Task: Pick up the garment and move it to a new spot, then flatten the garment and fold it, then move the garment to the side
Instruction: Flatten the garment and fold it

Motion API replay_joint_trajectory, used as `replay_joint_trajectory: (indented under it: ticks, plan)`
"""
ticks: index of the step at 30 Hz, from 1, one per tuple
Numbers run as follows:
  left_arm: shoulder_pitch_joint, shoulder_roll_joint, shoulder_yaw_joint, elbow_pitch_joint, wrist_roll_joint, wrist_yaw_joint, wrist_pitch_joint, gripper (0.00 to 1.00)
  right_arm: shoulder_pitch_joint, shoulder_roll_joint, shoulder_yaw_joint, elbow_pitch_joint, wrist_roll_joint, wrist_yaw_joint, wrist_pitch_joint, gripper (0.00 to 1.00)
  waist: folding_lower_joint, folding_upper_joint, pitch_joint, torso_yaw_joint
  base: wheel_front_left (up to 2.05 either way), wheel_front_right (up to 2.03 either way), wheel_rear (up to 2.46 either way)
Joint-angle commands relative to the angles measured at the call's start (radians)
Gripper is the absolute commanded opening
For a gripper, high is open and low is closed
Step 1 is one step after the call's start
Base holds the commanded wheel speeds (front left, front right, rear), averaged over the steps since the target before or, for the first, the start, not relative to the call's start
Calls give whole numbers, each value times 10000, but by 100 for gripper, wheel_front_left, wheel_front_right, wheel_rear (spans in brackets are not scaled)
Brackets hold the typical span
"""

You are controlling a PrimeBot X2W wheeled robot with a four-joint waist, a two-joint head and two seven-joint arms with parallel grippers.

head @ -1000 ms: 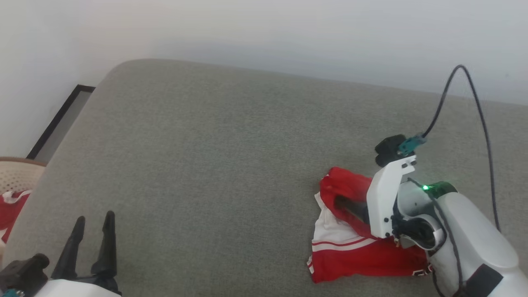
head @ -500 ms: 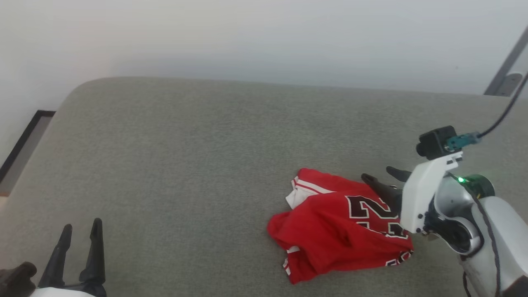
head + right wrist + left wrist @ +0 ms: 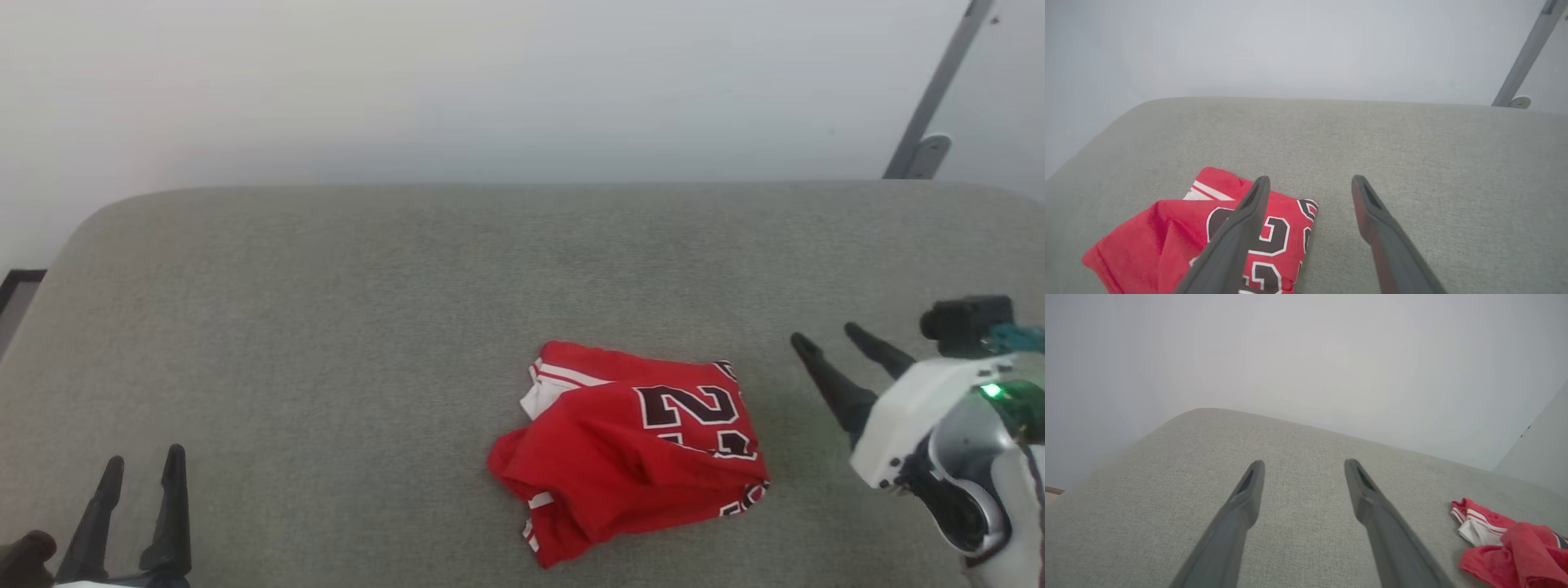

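Observation:
The garment [image 3: 633, 445], a bright red jersey with white striped edging and black-and-white numerals, lies crumpled on the grey cushion [image 3: 367, 327] a little right of centre. My right gripper [image 3: 824, 336] hangs open just right of it, apart from the cloth, with nothing between its fingers. In the right wrist view the garment [image 3: 1167, 232] lies under and left of the right gripper [image 3: 1310, 181]. My left gripper [image 3: 140, 459] is open at the lower left, far from the garment. In the left wrist view the left gripper [image 3: 1302, 464] points over bare cushion, and the garment [image 3: 1511, 547] sits at the right edge.
A pale wall runs behind the cushion. A grey slanted bar [image 3: 931, 106] with a round foot stands at the far right corner. A dark frame strip [image 3: 16, 286] lies past the cushion's left edge. Bare cushion stretches left of and behind the garment.
My right gripper has let go of the garment and drawn back to the right, off the cloth. The garment now lies free with its numerals up. The head camera has swung right.

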Motion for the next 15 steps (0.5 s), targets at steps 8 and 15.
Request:
replay_joint_trajectory:
  ticks: [8, 15]
  plan:
    - [248, 121, 182, -110, 209, -21, -42, 100, 961, -17, -532, -66, -831, -6, -2310, 100, 0, -1, -82, -601, 0, 0, 0]
    - [390, 153, 284, -114, 180, -21, -42, 100, 1479, -30, -677, 94, -1423, -6, -3802, 100, 0, -1, -136, -779, 0, 0, 0]
